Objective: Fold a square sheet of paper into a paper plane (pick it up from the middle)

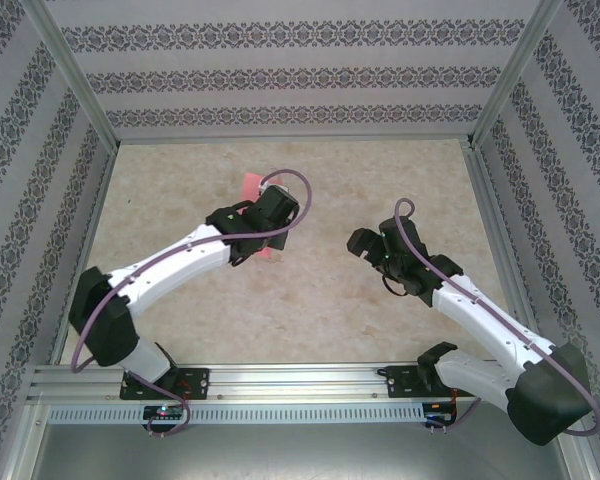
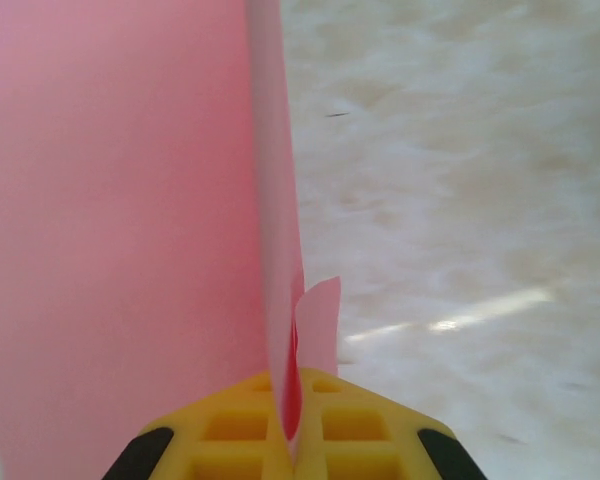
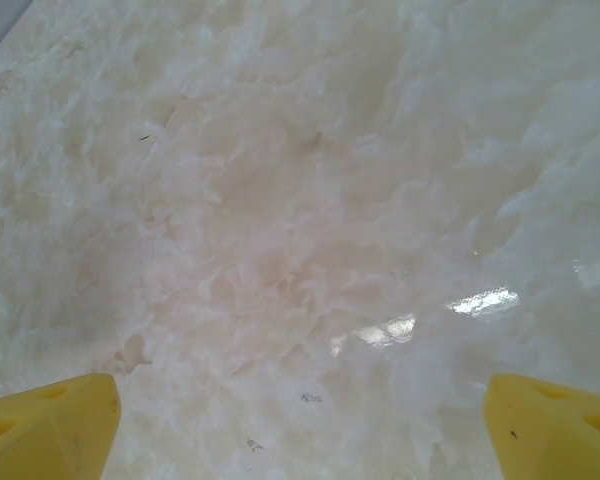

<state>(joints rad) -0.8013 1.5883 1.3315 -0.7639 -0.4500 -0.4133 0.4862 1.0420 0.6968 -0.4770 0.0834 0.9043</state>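
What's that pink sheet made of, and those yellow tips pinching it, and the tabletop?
Pink sheet: thin matte paper, it seems; it holds a sharp fold. Yellow fingertips: probably moulded plastic, with square pockets. Tabletop: glossy marble-patterned surface showing light glints; stone or laminate, can't tell.

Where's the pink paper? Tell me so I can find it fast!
Look at the marbled beige table inside the patterned walls, then follow the white arm to the left claw. The square sheet of paper is pinched in that shut yellow claw. It is the only pink thing; the right claw is open and empty.
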